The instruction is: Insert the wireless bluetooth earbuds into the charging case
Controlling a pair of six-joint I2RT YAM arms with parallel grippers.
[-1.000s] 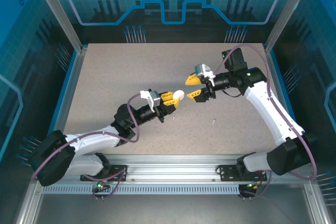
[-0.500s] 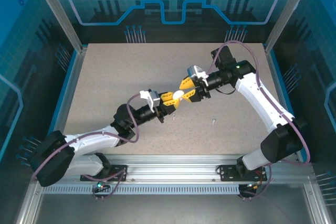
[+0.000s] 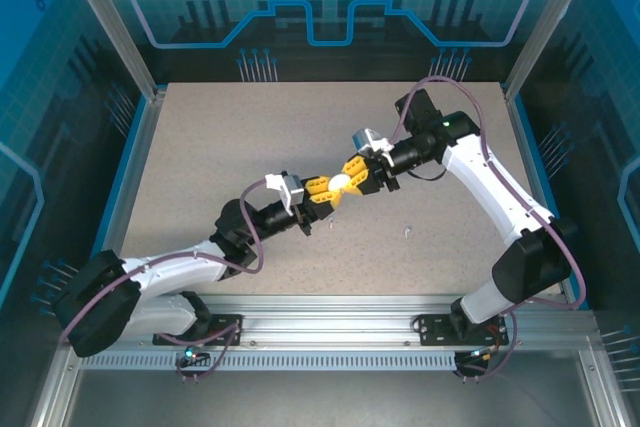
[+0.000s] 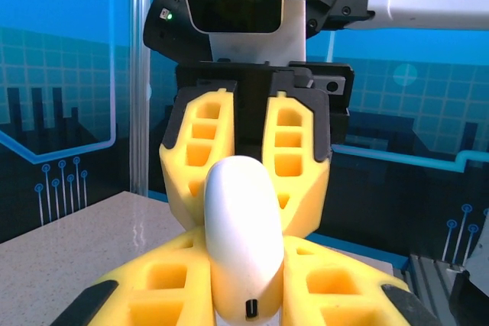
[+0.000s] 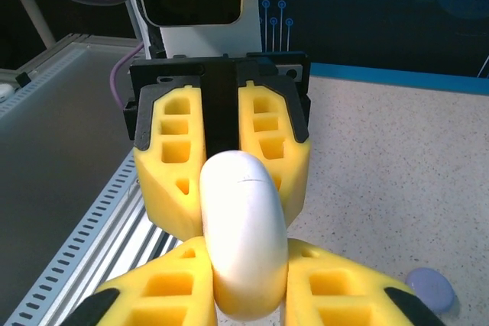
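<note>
A white, rounded charging case (image 3: 340,182) hangs in the air over the middle of the table, closed, with both grippers on it. My left gripper (image 3: 326,189) is shut on its near-left end and my right gripper (image 3: 355,176) is shut on the opposite end. In the left wrist view the case (image 4: 238,219) stands between my left gripper's (image 4: 243,269) yellow fingers, with the right gripper's fingers (image 4: 294,166) clamped behind it. The right wrist view shows the case (image 5: 241,219) in my right gripper (image 5: 244,272). Two tiny pale earbuds (image 3: 332,225) (image 3: 408,232) lie loose on the table.
A small pale purple round piece (image 5: 430,288) lies on the speckled table (image 3: 220,147) under the right gripper. The metal rail (image 3: 330,312) runs along the near edge. Blue enclosure walls (image 3: 120,187) border the table's sides and back.
My right gripper has moved left to the case and shut on its free end. The left gripper has kept its hold and its place.
</note>
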